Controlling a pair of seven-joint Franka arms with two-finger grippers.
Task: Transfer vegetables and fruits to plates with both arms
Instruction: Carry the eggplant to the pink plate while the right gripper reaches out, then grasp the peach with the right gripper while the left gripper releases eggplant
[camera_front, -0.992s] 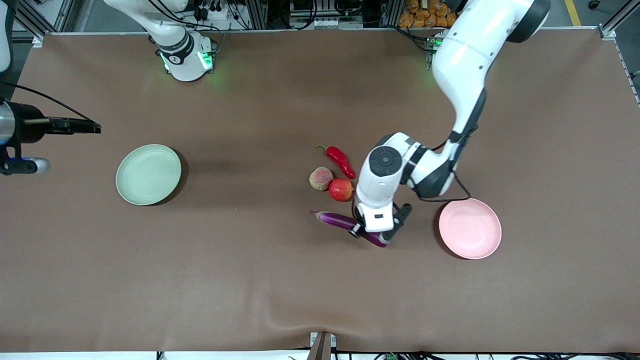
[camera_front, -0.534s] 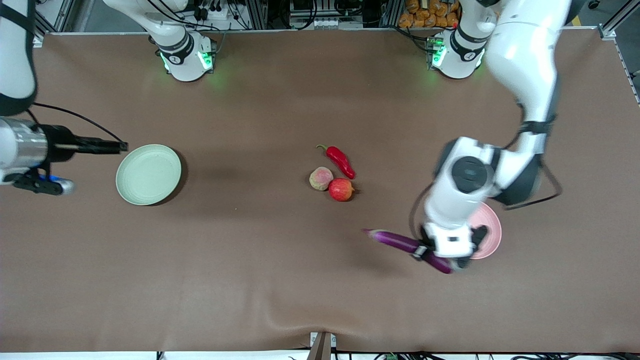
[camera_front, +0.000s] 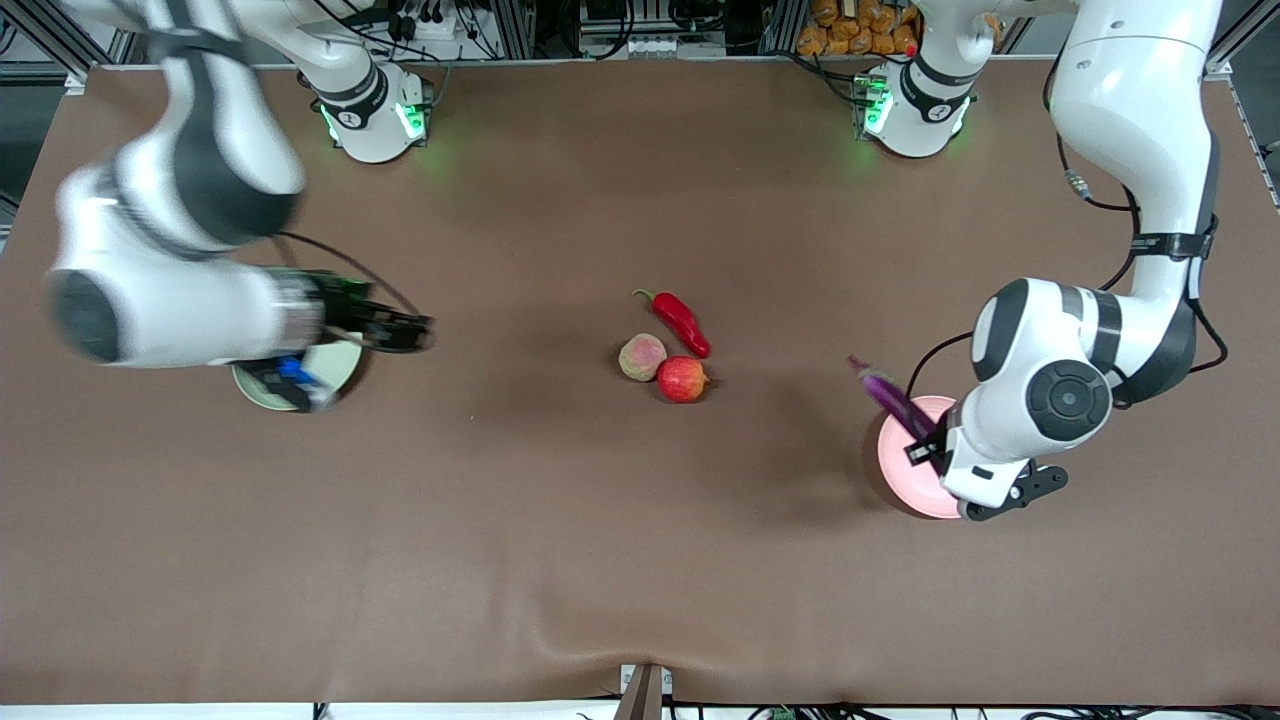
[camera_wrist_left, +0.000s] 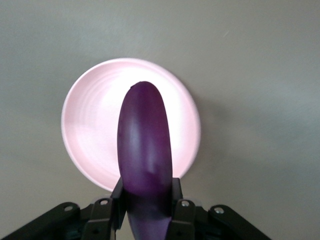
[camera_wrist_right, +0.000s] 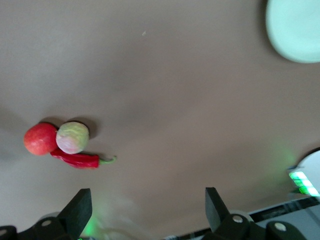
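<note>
The long glossy purple eggplant (camera_wrist_left: 145, 165) is clamped between the fingers (camera_wrist_left: 118, 207) of the left arm's black gripper (camera_front: 935, 447) and is held in the air over the round pale pink plastic plate (camera_front: 897, 465), which lies toward the left arm's end of the brown bench (camera_front: 560, 560). At mid-bench, the small round red apple (camera_front: 682, 380) is seen touching the fuzzy pale green peach with pink blush (camera_front: 642, 357); the red chili pepper with a curved green stem (camera_front: 681, 320) lies just beside them, farther from the front camera. The right arm's black gripper (camera_front: 400, 331) is held with its fingers (camera_wrist_right: 77, 210) spread wide apart over the bench, beside the round pale green plastic plate (camera_front: 335, 362).
</note>
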